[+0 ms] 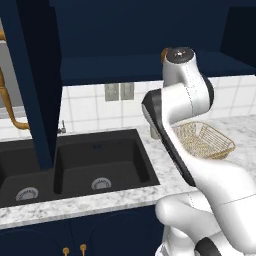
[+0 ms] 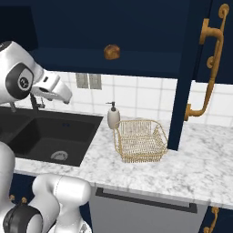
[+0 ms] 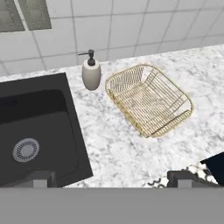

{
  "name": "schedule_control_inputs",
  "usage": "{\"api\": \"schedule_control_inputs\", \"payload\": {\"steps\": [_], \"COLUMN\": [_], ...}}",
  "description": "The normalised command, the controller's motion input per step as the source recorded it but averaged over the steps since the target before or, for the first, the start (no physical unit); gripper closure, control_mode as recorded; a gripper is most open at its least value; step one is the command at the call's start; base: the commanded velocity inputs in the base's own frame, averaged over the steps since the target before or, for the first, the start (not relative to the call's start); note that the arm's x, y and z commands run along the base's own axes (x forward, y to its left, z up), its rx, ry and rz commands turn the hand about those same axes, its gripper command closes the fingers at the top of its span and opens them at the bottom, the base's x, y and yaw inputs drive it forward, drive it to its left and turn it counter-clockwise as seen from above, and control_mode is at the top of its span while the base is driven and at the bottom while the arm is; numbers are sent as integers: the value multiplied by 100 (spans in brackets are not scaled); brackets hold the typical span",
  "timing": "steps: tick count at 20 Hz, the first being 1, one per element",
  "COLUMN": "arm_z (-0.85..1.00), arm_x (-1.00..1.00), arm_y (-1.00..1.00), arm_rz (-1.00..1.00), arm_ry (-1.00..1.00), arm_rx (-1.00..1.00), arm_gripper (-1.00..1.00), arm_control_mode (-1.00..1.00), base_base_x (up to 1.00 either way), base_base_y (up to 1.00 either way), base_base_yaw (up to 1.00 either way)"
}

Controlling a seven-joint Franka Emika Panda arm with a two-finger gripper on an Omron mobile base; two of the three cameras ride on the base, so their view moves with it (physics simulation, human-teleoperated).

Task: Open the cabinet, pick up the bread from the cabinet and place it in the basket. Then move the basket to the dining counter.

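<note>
My fingers [image 3: 111, 178] stand spread wide with nothing between them, hanging above the marble table [image 3: 118, 148]; in the hand view one tip [image 3: 41, 178] sits over the corner of the black sink [image 3: 35, 131], the other over the patterned floor past the table's edge. The basket [image 3: 148, 100] lies on the table ahead of me, holding nothing, with a soap dispenser [image 3: 91, 72] just beside its rim toward the sink. In the right base view the bread [image 2: 112, 51] rests on the shelf inside the cabinet [image 2: 136, 27], above the tiled wall. The cabinet door [image 2: 193, 73] stands open, its brass handle [image 2: 207, 68] facing outward, its lower edge near the basket's far side.
</note>
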Motion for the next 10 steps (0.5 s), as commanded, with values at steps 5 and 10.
{"api": "schedule_control_inputs", "payload": {"steps": [5, 10], "arm_z": [52, 82], "arm_x": [5, 51], "arm_y": [-57, -52], "arm_rz": [-20, 2], "arm_ry": [-40, -14], "arm_rx": [1, 0], "arm_gripper": [-100, -100], "arm_control_mode": [-100, -100], "base_base_x": [0, 0], "base_base_y": [0, 0], "base_base_yaw": [0, 0]}}
